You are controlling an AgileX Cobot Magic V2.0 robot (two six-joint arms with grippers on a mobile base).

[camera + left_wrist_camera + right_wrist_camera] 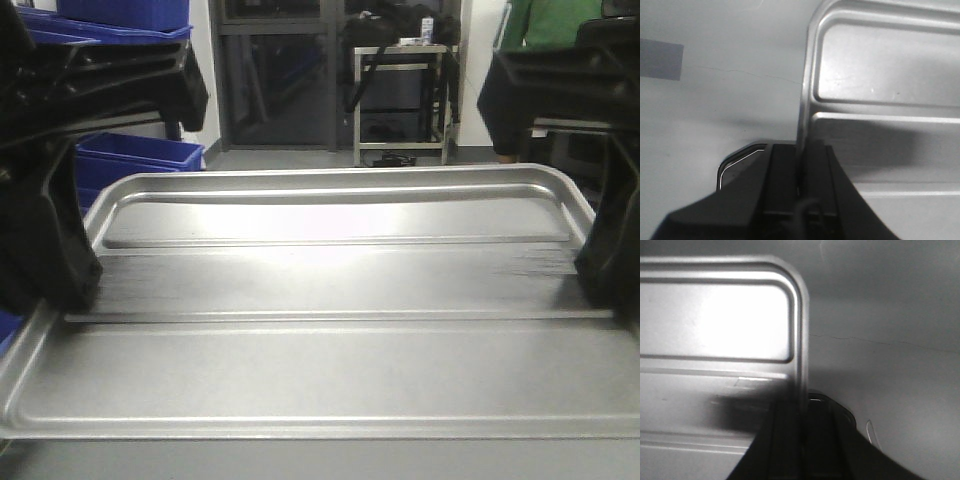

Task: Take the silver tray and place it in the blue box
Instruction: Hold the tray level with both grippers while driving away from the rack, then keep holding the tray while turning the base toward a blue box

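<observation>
Grey surface underneath; blue box [140,152] is standing back-left. Left gripper [801,175] and right gripper [802,420] are clamping opposite end rims of the silver tray [320,290], which is spanning level between them, apparently lifted. Carry step is in hand; the next move is calling for synchronized, level travel leftward.

At the back of the front view you see a metal stand [400,148] with open shelves, beside dark glazed doors [275,75]. A black bag [385,30] lies on its top, one strap hanging down its left side, and a small white container [427,28] stands next to the bag. A green garment [555,22] fills the upper right corner. In the left wrist view you find a grey surface [715,115] bearing a darker rectangular patch [660,60] and a thin crack [740,72]. The right wrist view shows a similar fine line [865,340].
</observation>
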